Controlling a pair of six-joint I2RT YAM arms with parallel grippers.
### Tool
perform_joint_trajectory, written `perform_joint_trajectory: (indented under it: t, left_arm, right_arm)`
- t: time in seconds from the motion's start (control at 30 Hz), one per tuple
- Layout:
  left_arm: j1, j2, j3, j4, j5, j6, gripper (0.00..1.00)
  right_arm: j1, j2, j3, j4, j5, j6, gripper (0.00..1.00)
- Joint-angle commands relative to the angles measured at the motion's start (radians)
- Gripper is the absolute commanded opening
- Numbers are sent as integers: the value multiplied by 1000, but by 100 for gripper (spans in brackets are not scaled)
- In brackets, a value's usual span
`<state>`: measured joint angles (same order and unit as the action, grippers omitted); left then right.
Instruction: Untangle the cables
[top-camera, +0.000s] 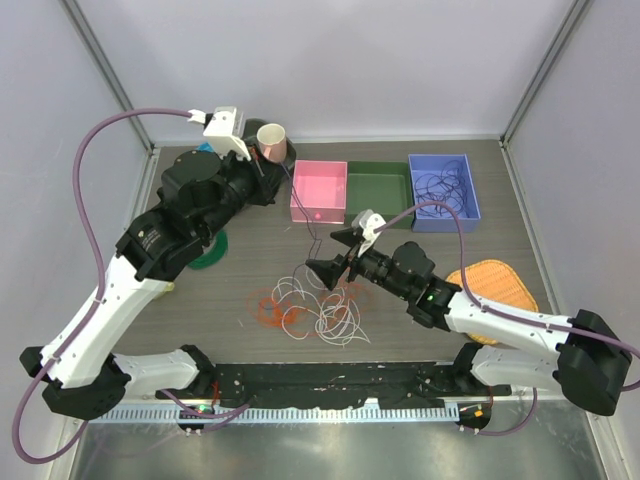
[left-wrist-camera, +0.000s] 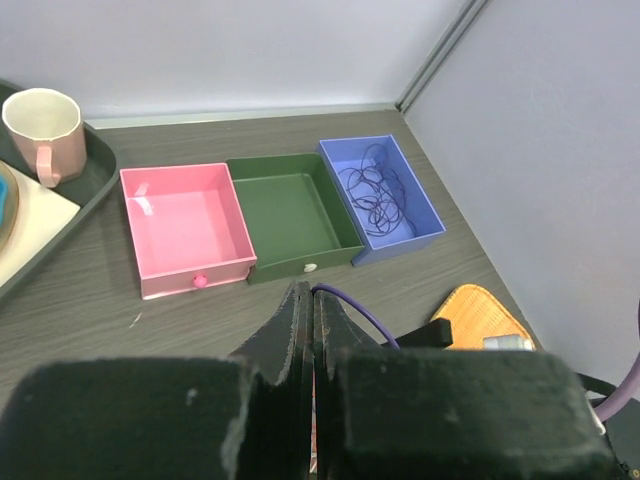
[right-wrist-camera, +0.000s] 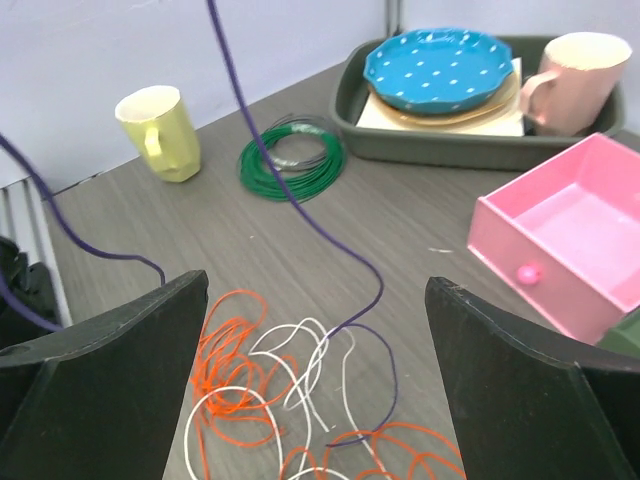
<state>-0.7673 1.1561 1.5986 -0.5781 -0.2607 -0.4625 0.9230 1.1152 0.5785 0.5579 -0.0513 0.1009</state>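
Probably light and limp, the cables (top-camera: 320, 305) suited pinching one outer loop; left gripper (left-wrist-camera: 307, 295) clamped the purple strand (right-wrist-camera: 300, 208), right gripper (right-wrist-camera: 318, 300) spread.

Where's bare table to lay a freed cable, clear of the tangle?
Bare wood lies between the green coil and the tangle, and in front of the blue box up to the woven mat. The green box is empty. It is crowded under the right gripper.
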Motion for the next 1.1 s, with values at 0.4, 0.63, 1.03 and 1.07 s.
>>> perform_joint_trajectory:
  t: [0.4,0.63,1.03,1.07]
  left_arm:
    - [-3,-13,-11,21,6,19,0]
    - [-3,1,-37,53,74,21,0]
    - [-3,-35,-69,55,83,31,0]
    - [-3,-44,-81,57,81,33,0]
  right_arm:
    - [4,-57,25,62,14,-55,96]
    - [4,-91,35,60,-40,-63,97]
    - [4,179,233,-29,-15,-81,15]
    - [4,176,233,-32,-21,-84,5]
